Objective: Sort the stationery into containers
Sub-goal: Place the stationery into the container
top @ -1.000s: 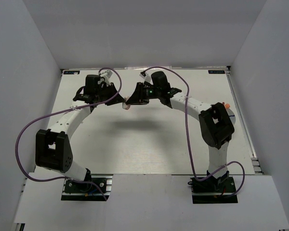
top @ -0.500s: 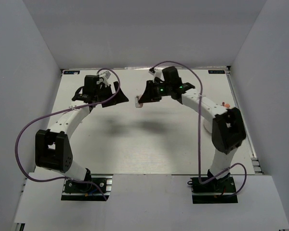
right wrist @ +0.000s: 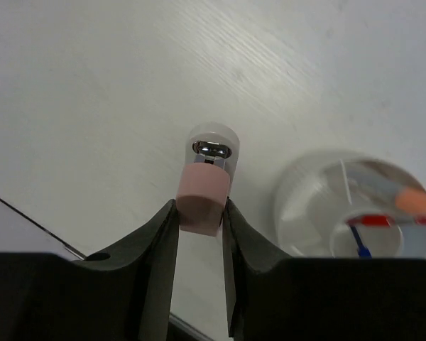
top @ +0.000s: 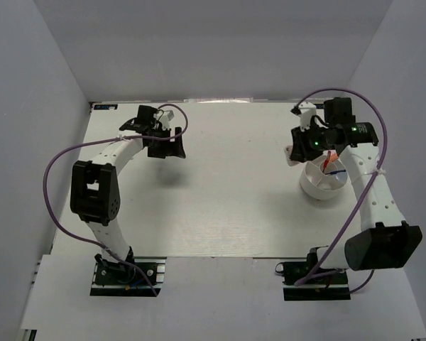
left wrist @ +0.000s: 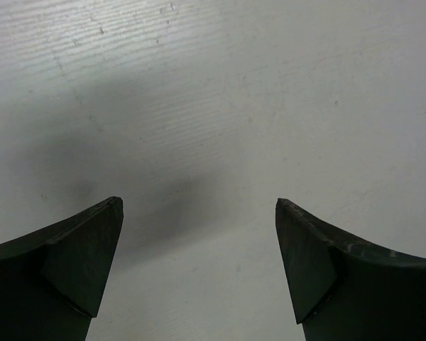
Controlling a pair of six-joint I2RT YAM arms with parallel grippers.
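My right gripper (right wrist: 199, 204) is shut on the pinkish-white eraser (right wrist: 203, 193), a pink block with a clear rounded end that sticks out past the fingertips. In the top view this gripper (top: 295, 152) hangs just left of the round white bowl (top: 312, 190), above the table. The bowl (right wrist: 303, 213) is divided inside and holds a red pen (right wrist: 373, 221), a blue pen (right wrist: 360, 246) and the marker's orange cap (right wrist: 419, 201). My left gripper (left wrist: 199, 206) stands wide open over bare table with nothing between its fingers, at the far left (top: 172, 146).
White walls close in the table on three sides. Purple cables loop off both arms (top: 57, 165). The table's right edge rail (top: 355, 153) runs close to the right of the bowl.
The right arm swung from the table's middle to the right, carrying the eraser to beside the bowl. The left gripper opened and its arm moved down.
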